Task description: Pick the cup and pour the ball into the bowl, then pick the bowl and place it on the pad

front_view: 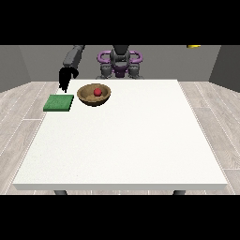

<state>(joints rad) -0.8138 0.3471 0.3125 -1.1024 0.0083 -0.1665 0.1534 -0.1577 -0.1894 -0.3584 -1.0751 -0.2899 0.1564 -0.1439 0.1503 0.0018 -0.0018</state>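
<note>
Although every surface is checked for brands, labels or writing, none can be read on any item. On the white table (140,140) the wooden bowl (94,94) stands upright toward 11 o'clock of the tabletop, with the red ball (97,92) resting inside it, slightly toward the bowl's 3 o'clock side. At 9 o'clock from the bowl, just beside it and not touching, the green pad (59,102) lies flat at the table's edge.

One hand (66,77) shows, at the view's left. It hangs from a grey forearm, its dark fingers pointing down over the table's far corner. Whether those fingers are spread or curled cannot be told; they hold nothing that can be seen. From the fingers, the bowl sits at about 4 o'clock, near but apart. The pad lies at roughly 6 o'clock from the hand, clear of it. Behind the table's far edge, the robot's torso (120,65) stands at 12 o'clock.
</note>
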